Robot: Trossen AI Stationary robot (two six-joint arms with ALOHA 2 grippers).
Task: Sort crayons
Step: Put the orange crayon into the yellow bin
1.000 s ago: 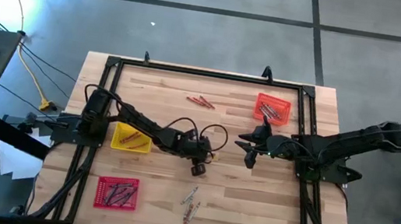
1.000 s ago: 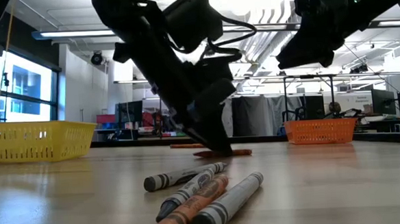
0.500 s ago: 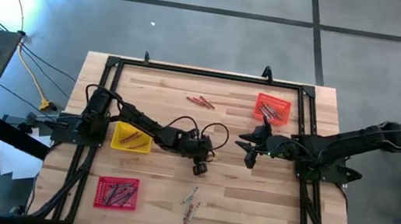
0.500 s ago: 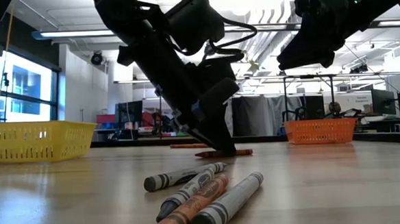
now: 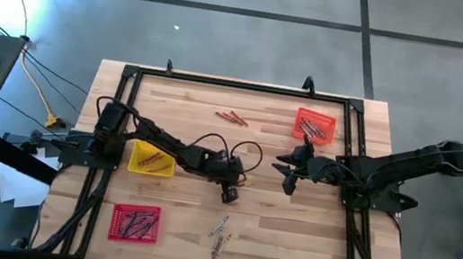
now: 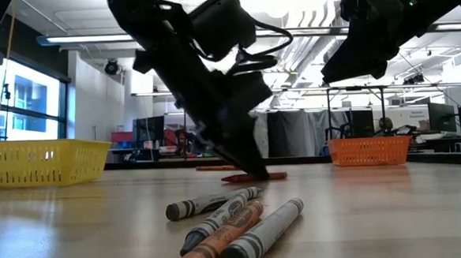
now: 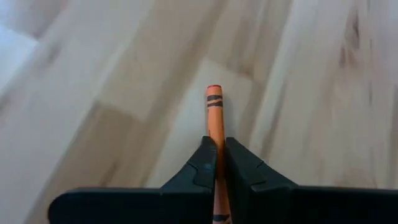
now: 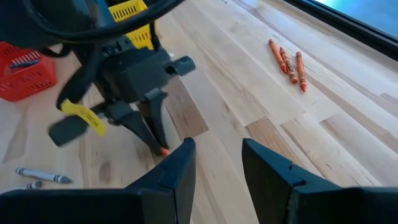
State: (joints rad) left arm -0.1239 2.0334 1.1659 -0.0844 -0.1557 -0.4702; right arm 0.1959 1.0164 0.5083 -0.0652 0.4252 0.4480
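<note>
one orange crayon (image 7: 215,124) pinched by left gripper (image 7: 217,163) mid-table, right gripper (image 8: 217,163) agape nearby

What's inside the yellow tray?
The yellow tray has a few crayons lying in it; they look reddish-orange from above. The left arm's upper part crosses the tray's far edge, so anything under there is hidden. How many there are is too small to tell.

high: straight down | low: table-level | wrists: close, both see orange crayon (image 7: 216,134)
</note>
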